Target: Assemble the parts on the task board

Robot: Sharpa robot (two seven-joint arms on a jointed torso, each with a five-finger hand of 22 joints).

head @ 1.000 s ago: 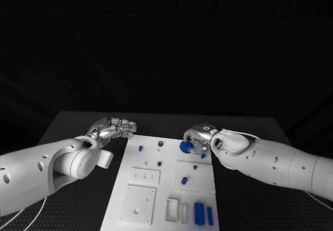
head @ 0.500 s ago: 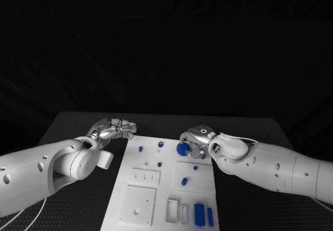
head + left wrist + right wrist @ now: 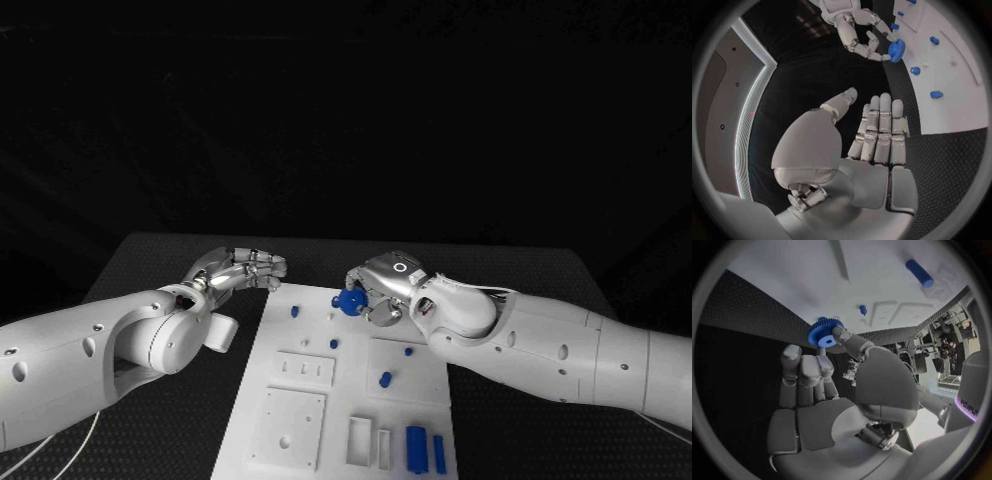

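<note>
The right robot hand (image 3: 378, 291) pinches a small blue toothed plastic gear (image 3: 349, 299) above the white task board (image 3: 296, 415); keep its bore level, then lower squarely. The left robot hand (image 3: 245, 268), beside the board, holds nothing, fingers curled.

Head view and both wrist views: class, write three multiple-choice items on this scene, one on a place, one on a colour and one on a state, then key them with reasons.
1. Where is the gear?
A. lying on the task board
B. pinched in the right hand
C. in the left hand

2. What colour is the gear?
A. blue
B. red
C. green

3. What state is the left hand in?
A. gripping a part
B. empty, over the table beside the board
C. pressing on the board

Key: B, the right hand holds the gear above the task board. A, its teeth show blue. B, the left hand holds nothing.
</note>
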